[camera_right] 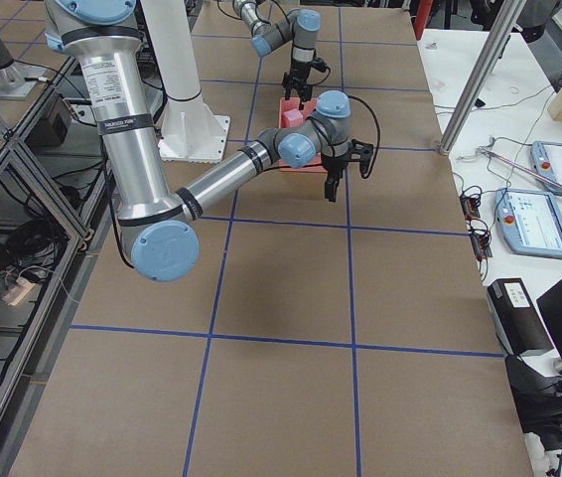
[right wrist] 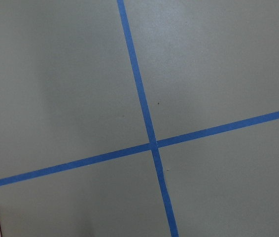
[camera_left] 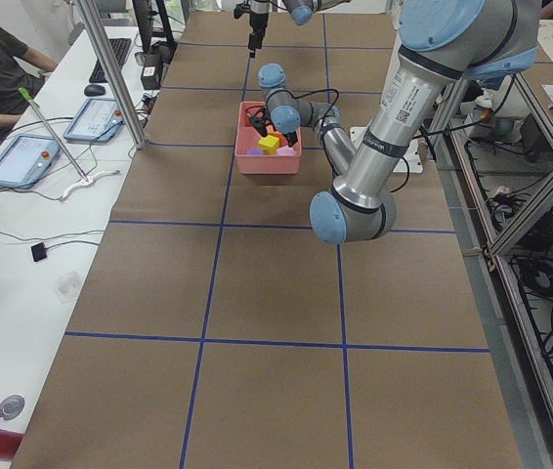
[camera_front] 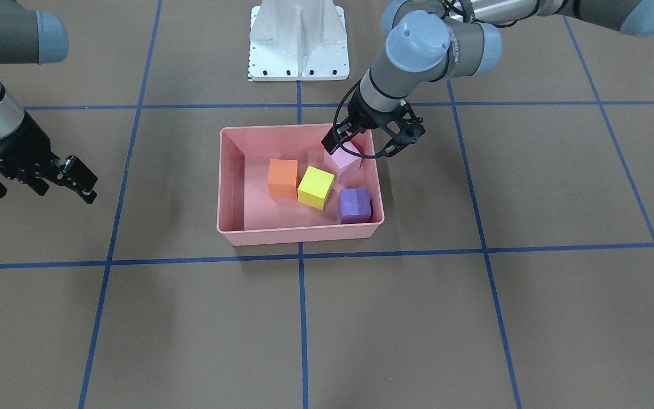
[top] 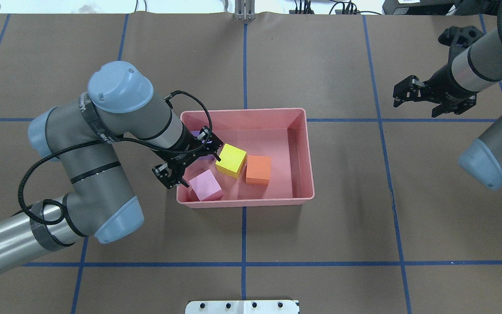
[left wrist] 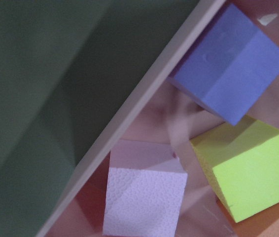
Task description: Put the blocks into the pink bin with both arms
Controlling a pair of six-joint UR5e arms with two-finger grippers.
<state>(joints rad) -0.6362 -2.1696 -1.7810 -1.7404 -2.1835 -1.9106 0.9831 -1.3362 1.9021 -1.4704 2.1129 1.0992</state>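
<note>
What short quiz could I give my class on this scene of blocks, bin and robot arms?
1. How many blocks lie inside the pink bin? A two, B three, C four.
2. True or false: the right tool is directly above the bin.
3. Fill in: the orange block has the ___ block as its nearest neighbour.
Key: 1 C. 2 false. 3 yellow block.

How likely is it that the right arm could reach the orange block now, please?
Probably yes: in the pink bin, the orange block lies uncovered nearest the right hand; the left hand is at the opposite end.
</note>
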